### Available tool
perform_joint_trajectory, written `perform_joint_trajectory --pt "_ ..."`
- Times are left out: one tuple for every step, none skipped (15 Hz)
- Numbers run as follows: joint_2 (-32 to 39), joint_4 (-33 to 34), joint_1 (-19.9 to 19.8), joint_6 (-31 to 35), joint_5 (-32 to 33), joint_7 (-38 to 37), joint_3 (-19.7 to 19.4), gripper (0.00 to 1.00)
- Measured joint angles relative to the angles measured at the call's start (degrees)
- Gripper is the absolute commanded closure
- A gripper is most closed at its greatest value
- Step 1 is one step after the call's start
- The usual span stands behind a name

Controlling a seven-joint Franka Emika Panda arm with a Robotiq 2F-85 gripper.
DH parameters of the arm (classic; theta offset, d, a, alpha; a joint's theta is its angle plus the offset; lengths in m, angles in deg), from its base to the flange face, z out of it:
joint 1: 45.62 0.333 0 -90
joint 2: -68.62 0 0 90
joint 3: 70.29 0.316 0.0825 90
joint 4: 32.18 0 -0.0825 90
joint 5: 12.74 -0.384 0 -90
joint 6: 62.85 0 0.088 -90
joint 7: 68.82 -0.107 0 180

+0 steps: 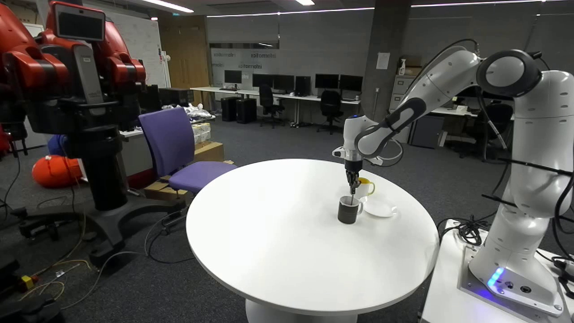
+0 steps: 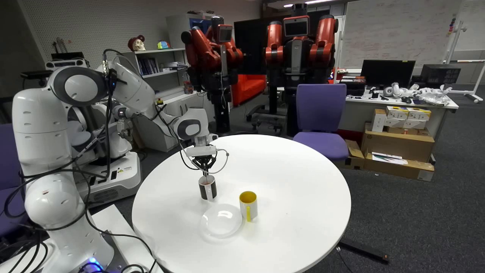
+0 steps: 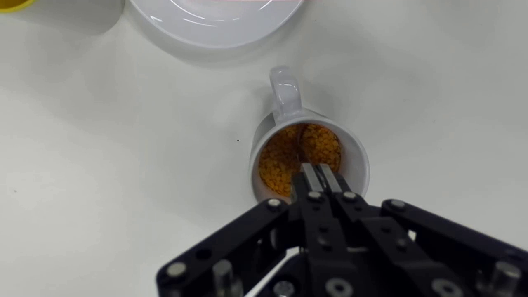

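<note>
My gripper [image 3: 317, 167] points down over a grey-black mug [image 1: 347, 212] with a white rim and handle. Its fingers are closed together on a thin utensil [image 3: 300, 143], apparently a spoon, whose lower end reaches into the mug. Orange, lentil-like bits [image 3: 275, 171] cover the mug's bottom in the wrist view. The fingertips are just above the mug opening in both exterior views; contact with the rim cannot be made out. A white mug with yellow inside and handle [image 2: 249, 208] and a white plate [image 2: 221, 223] are close by. The gripper hides part of the mug's near side.
Everything sits on a round white table [image 1: 278, 237]. A purple chair [image 2: 321, 113] stands against its far side. The arm's base is on a separate white stand beside the table, with loose cables [image 1: 471, 229]. Red robots [image 2: 299, 45] stand farther off.
</note>
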Motion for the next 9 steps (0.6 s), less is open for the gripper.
perform_joint_trajectory --pt "0.0 -0.03 0.0 0.0 -0.04 0.0 0.01 0.99" --pt "0.01 -0.07 0.01 0.0 -0.06 0.0 0.03 0.99" --pt "0.01 -0.14 0.02 0.0 -0.09 0.0 0.08 0.99" --pt "0.01 -0.25 0.03 0.0 -0.13 0.0 0.18 0.99" --pt "0.01 -0.4 0.05 0.0 -0.16 0.0 0.3 0.99" --pt "0.01 -0.57 0.06 0.0 -0.18 0.0 0.46 0.99" --pt "0.01 -0.75 0.08 0.0 -0.2 0.0 0.63 0.99" --pt "0.01 -0.89 0.1 0.0 -0.21 0.0 0.79 0.99" --pt "0.01 -0.96 0.11 0.0 -0.22 0.0 0.96 0.99"
